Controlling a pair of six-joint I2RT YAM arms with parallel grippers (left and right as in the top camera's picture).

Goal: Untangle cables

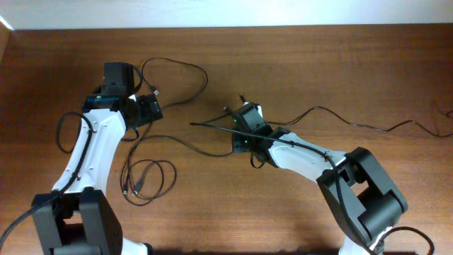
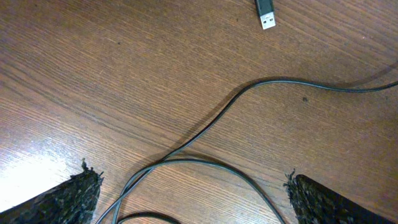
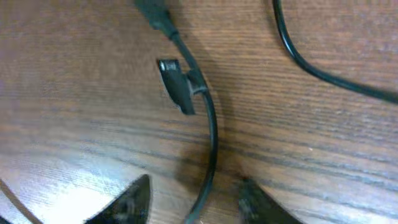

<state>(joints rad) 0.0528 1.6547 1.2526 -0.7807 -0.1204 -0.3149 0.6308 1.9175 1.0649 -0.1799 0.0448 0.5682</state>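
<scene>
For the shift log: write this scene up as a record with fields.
surface: wooden table
cables: thin, black, looped and crossing between the arms
left pincer: open, cable strands between its fingers
right pincer: open, astride one cable
USB plug: lying free ahead of left pincer

Overhead is evenly lit and pretty sharp, with a warm tone on the table (image 1: 297, 49) and a blown-out white strip along the top edge. The cables (image 1: 212, 127) only throw faint, thin shadows. Left wrist view is crisp with clear wood grain, but there's a big glare patch bottom left. Right wrist is the bad one: soft all over, plug (image 3: 177, 87) and cable (image 3: 211, 137) fuzzy, dark shadow left of the cable, same bottom-left glare.
</scene>
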